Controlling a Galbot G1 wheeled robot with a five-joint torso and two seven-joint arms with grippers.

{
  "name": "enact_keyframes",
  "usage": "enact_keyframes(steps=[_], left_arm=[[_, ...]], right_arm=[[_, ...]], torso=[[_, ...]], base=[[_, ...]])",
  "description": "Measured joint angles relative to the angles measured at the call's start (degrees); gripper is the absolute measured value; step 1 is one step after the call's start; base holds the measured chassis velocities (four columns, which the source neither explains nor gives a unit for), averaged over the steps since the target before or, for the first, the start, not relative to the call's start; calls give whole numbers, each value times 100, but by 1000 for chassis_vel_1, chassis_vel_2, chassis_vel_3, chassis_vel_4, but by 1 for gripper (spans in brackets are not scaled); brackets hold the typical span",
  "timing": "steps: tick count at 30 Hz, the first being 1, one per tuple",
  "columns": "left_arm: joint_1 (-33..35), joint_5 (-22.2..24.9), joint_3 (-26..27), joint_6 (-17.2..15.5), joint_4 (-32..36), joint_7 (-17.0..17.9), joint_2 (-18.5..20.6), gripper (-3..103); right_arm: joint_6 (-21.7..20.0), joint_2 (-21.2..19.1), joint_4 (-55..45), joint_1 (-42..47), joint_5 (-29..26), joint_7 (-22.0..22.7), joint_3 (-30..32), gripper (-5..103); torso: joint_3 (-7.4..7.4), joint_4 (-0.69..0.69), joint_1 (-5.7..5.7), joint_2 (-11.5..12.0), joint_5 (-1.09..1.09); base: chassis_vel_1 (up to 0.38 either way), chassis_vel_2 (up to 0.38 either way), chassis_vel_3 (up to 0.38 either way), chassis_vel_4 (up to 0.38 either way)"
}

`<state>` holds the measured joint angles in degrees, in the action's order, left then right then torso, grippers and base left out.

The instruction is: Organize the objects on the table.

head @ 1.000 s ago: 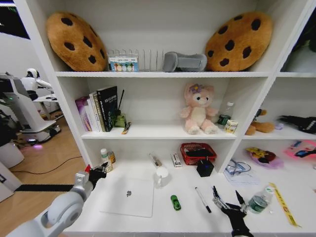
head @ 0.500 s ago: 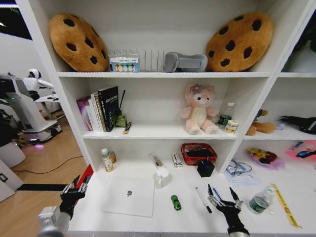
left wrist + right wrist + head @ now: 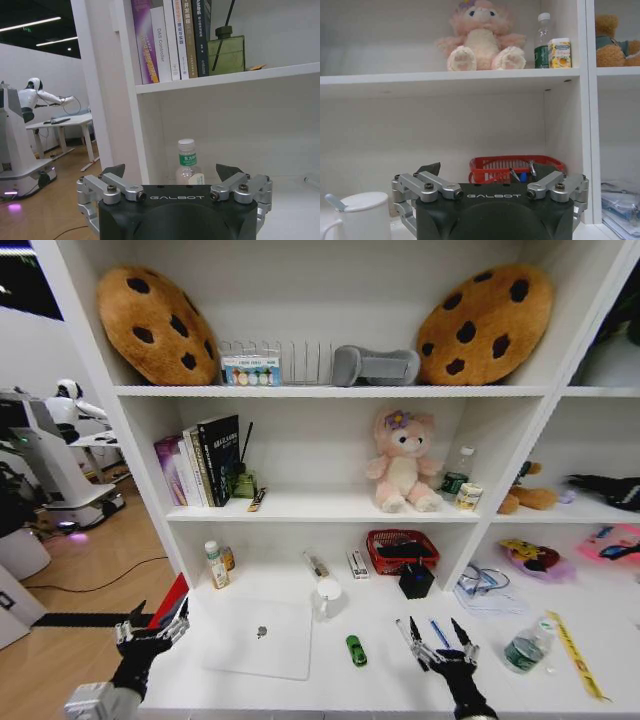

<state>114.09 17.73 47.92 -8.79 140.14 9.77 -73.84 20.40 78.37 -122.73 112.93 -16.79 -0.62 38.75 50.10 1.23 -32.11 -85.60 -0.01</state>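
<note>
Both grippers hover released over the front of the table (image 3: pixel 300 695).

The left gripper (image 3: pixel 152 626) hangs off the table's left end beside the laptop (image 3: pixel 262 638); the right gripper (image 3: pixel 440 637) sits over the black pen (image 3: pixel 404 632) and blue pen (image 3: pixel 439 632). The toy car (image 3: pixel 355 649) lies between laptop and pens; the bottle (image 3: pixel 524 648) and yellow strip (image 3: pixel 574 653) lie further right.

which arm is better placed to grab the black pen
Right. The right claw hangs open well above the desk with the black pen below its fingertips. The left claw, also open, sits off the desk's left end, beyond the laptop.
</note>
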Motion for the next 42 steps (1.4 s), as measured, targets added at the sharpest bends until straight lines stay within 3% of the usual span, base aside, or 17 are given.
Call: enact_keyframes(steps=[1, 4, 10, 13, 20, 26, 32, 42], left_arm=[[-7, 1, -13, 1, 62, 41, -62, 100], [-38, 24, -54, -45, 90, 97, -124, 100], [1, -15, -129, -49, 83, 105, -230, 100], [-14, -56, -162, -50, 67, 109, -255, 100], [0, -151, -197, -45, 65, 106, -404, 100], [35, -203, -209, -35, 65, 79, -440, 100], [57, -160, -115, -28, 62, 75, -414, 100], [22, -86, -96, -28, -11, 73, -323, 100]], right_arm=[[202, 12, 4, -35, -59, -189, -53, 100], [196, 12, -45, -71, 8, -300, -82, 100], [-216, -131, 92, 100, 357, -629, -276, 100], [-383, -254, 297, 121, 764, -612, -379, 100], [-513, -303, 793, -162, 1100, -479, -749, 100], [-690, -336, 949, -367, 1172, -637, -1216, 100], [-841, -305, 1226, -727, 1219, -450, -1615, 100], [-1010, -287, 1455, -1043, 1055, -293, -1737, 100]], torso=[[0, 0, 0, 0, 1], [0, 0, -1, 0, 1], [0, 1, -1, 1, 1], [0, 0, -1, 1, 1], [0, 0, -1, 1, 1], [0, 0, -1, 0, -1], [0, 0, -1, 1, 1], [0, 0, -1, 1, 0]], base=[[0, 0, 0, 0], [0, 0, 0, 0], [0, 0, 0, 0], [0, 0, 0, 0], [0, 0, 0, 0], [0, 0, 0, 0], [0, 0, 0, 0], [0, 0, 0, 0]])
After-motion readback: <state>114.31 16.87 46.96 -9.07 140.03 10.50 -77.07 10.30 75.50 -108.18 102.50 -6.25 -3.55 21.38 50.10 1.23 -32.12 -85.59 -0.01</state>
